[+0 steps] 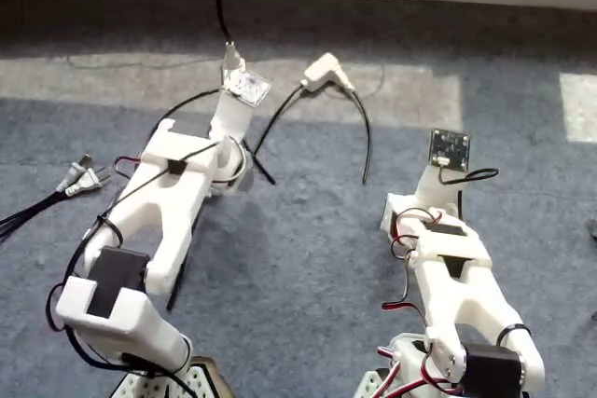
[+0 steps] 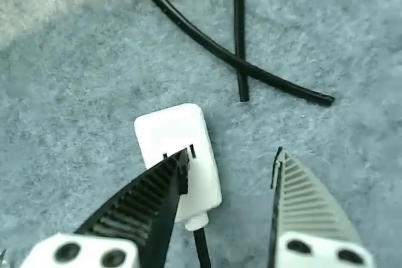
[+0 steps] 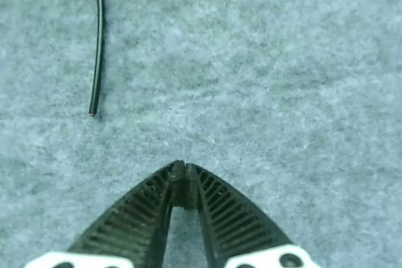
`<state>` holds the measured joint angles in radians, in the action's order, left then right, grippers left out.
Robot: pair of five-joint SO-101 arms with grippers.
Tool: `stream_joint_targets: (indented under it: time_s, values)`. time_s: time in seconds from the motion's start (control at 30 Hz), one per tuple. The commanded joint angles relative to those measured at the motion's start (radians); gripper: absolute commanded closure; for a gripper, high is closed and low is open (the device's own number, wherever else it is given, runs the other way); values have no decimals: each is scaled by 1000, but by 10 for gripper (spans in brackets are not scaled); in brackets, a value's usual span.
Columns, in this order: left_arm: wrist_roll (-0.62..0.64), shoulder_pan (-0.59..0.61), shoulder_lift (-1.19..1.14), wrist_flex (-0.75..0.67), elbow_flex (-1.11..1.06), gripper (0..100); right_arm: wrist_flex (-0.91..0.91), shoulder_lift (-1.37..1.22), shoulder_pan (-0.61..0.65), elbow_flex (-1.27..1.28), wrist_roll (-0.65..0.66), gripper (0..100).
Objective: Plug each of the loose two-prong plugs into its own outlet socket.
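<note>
Grey carpet (image 1: 308,249) lies under everything we see, with the white left arm (image 1: 163,202) and right arm (image 1: 457,267) stretched over it. The left gripper (image 2: 230,154) is spread wide. A white outlet socket block (image 2: 173,130) lies flat beneath one finger (image 2: 144,205), whose tip overlaps its slotted face, while the other finger stands clear of it over bare carpet. Just beyond the tips, two black cables (image 2: 239,62) cross. The right gripper (image 3: 185,174) is pressed together on nothing above carpet, with a cable end (image 3: 94,105) ahead and to one side. Two loose plugs (image 1: 82,177) lie together, well apart from both grippers, on the left arm's outer side.
</note>
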<state>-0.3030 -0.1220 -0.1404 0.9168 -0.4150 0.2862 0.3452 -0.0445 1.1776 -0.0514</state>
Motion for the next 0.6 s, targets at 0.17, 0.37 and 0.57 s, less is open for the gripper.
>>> stream_joint_targets:
  time_s: [0.17, 0.37, 0.57]
  values:
    - [43, -154, -8, 91, -1, 780, -2, 4, 10, -48, 11, 991]
    - [68, -189, -2, 117, 4, 780, -2, 4, 10, -50, 11, 991]
    - [149, -289, 202, 213, 30, 780, -2, 4, 10, -50, 11, 991]
